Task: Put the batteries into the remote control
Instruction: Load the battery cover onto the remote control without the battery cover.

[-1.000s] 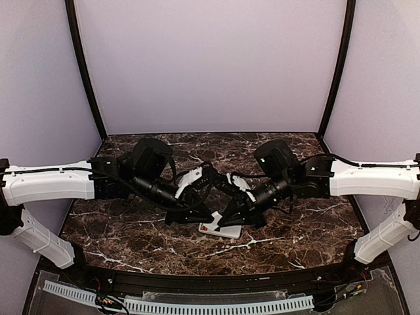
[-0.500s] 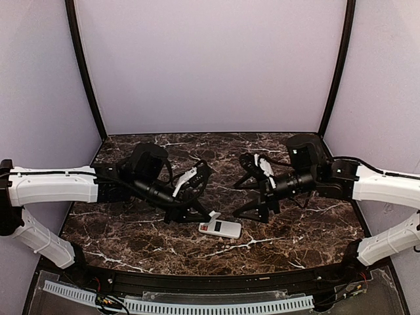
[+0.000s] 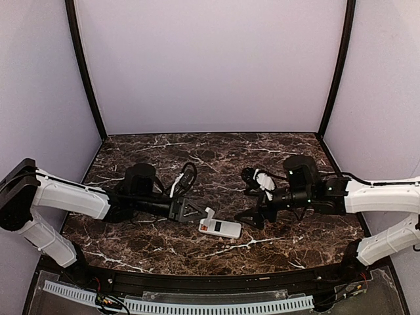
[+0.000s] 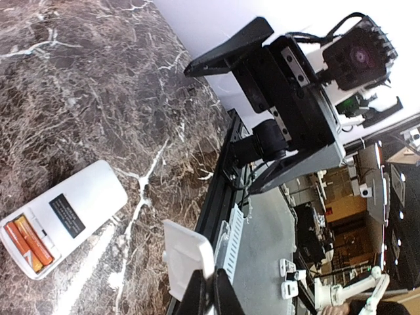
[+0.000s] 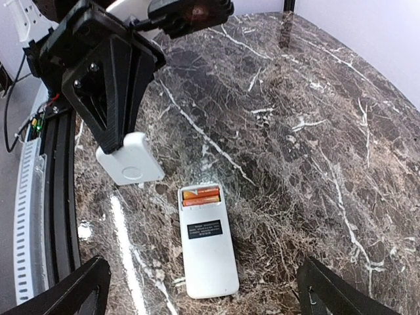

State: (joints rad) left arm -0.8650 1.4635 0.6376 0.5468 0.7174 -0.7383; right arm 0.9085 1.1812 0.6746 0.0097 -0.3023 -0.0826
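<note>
The left gripper (image 5: 120,134) was pinched shut on the edge of a small white cover plate (image 5: 131,162), holding it tilted just left of the remote control (image 3: 220,228). The plate was held clear of the marble. The right gripper (image 3: 249,197) had its jaws spread wide with nothing between them, just right of the remote and clear of it. The remote lay flat with its white back and dark label up, near the middle of the near half of the table (image 3: 144,147). The compartment at its left end was uncovered, and the two orange batteries (image 5: 201,195) sat side by side inside it. Both arms stretched in low from the left and right sides
</note>
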